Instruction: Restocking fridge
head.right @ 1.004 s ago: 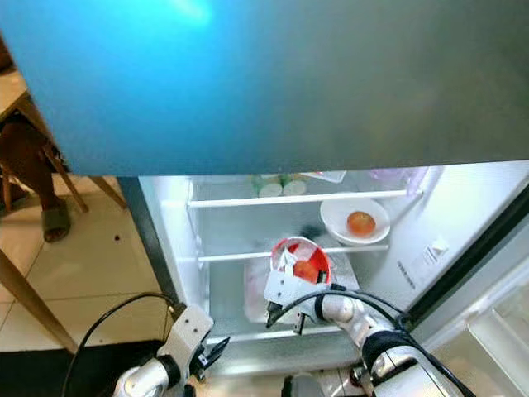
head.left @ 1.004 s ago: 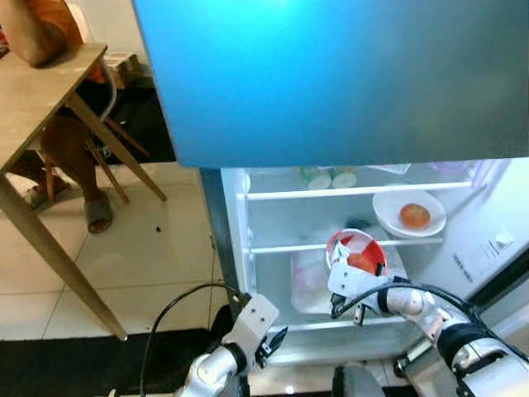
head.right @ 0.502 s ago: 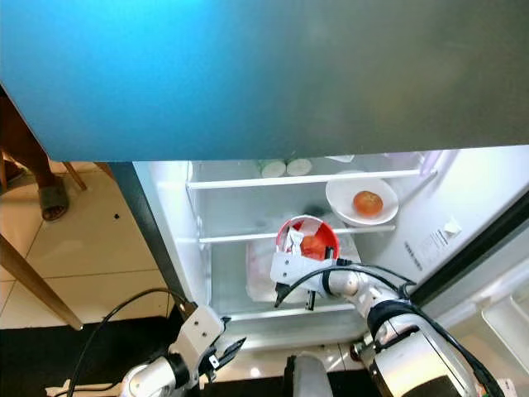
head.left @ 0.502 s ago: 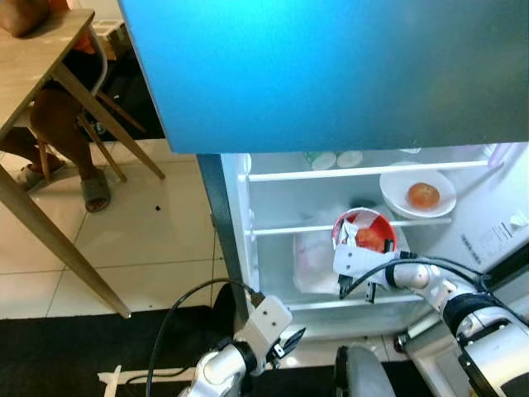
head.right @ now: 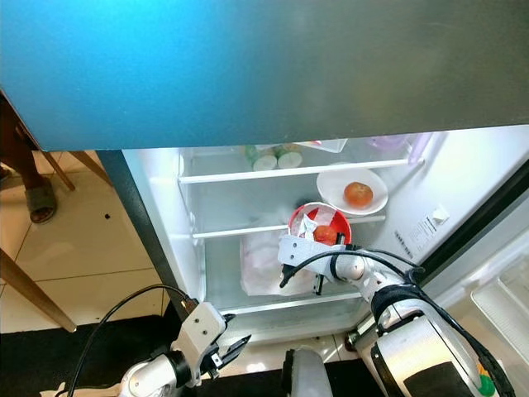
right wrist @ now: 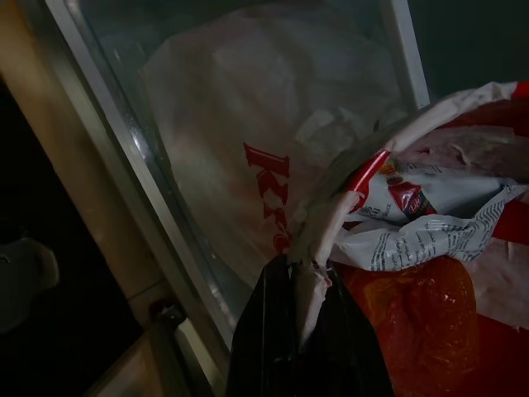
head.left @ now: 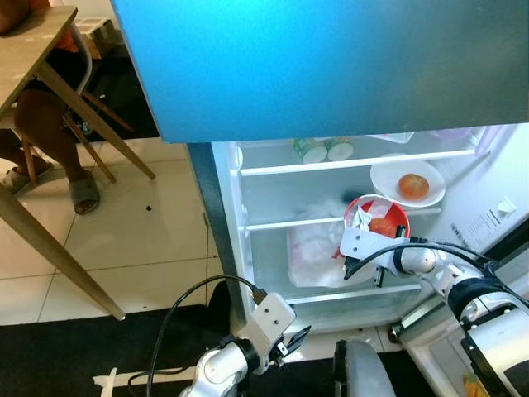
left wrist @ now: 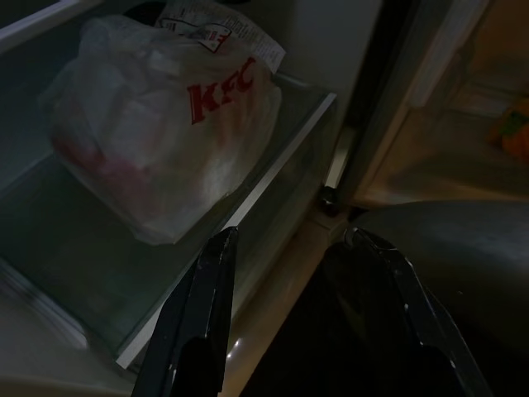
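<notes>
A red KFC bucket (head.left: 378,219) with paper wrappers and an orange piece inside hangs in the open fridge. It is level with the middle shelf rail (head.left: 289,222), just below a white bowl (head.left: 388,178) holding an orange fruit (head.left: 413,186). My right gripper (head.left: 361,234) is shut on the bucket's near rim; the right wrist view has its fingers (right wrist: 273,339) pinching that rim (right wrist: 364,178). A white KFC bag (head.left: 312,252) lies on the lower shelf to the bucket's left. My left gripper (head.left: 293,339) hangs low before the fridge, open and holding nothing, its fingers (left wrist: 202,331) pointing toward the bag (left wrist: 165,141).
Two green-lidded cups (head.left: 322,149) stand on the top shelf. The blue freezer door (head.left: 331,66) overhangs the fridge opening. The fridge door (head.left: 496,223) stands open at right. A wooden table (head.left: 33,50) and a seated person's foot (head.left: 83,190) are at left on the tiled floor.
The camera has shifted. My right gripper has carried the bucket a little to the right, closer under the white bowl. The left gripper stays low and open.
</notes>
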Motion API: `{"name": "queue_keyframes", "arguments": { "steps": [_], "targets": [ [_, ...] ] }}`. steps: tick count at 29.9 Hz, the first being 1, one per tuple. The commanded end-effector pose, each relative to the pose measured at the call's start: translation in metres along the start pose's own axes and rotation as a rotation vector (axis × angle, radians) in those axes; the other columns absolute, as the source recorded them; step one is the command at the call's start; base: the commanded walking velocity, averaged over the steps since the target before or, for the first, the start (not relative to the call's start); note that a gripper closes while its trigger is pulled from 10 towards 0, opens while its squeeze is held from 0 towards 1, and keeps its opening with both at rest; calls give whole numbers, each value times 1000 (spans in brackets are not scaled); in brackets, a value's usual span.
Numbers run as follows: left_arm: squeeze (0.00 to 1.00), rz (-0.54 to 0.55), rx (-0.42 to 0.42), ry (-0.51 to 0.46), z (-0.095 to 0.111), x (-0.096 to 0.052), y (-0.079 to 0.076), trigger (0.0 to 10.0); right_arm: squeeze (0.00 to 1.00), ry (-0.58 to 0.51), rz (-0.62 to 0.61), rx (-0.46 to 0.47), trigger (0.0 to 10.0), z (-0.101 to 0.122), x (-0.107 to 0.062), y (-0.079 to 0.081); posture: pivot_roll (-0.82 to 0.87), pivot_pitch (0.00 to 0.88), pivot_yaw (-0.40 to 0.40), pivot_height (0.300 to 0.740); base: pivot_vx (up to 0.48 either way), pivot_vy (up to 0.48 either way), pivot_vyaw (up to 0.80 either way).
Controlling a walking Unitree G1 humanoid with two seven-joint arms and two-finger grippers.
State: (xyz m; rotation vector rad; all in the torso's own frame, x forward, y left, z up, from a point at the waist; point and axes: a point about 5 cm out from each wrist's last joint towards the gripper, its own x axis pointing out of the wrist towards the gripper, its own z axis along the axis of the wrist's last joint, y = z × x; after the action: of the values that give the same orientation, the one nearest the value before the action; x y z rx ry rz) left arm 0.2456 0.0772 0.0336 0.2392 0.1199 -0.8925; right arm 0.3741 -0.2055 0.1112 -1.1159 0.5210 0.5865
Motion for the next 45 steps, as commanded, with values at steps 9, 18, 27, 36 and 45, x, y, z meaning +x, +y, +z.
{"name": "queue_keyframes", "arguments": {
  "steps": [9,18,27,36,45],
  "targets": [
    [0,-53,-1,12,4,-3,-2,10000,0,-177,7,3,10000,25,-19,-41,21,223,-22,617,0,0,0],
    [0,-81,14,-28,20,0,1,10000,0,-199,-7,-36,10000,40,-28,-60,31,225,-25,617,0,0,0],
    [0,-94,19,-34,24,1,0,10000,0,-173,-20,-43,10000,40,-28,-62,34,226,-26,617,0,0,0],
    [0,-100,25,-39,28,2,2,10000,0,-138,-95,-38,10000,40,-22,-58,38,241,-19,617,0,0,0],
    [0,-104,32,-65,38,2,3,10000,0,-73,-150,-23,10000,38,-13,-48,60,276,-24,617,0,0,0]
  ]
}}
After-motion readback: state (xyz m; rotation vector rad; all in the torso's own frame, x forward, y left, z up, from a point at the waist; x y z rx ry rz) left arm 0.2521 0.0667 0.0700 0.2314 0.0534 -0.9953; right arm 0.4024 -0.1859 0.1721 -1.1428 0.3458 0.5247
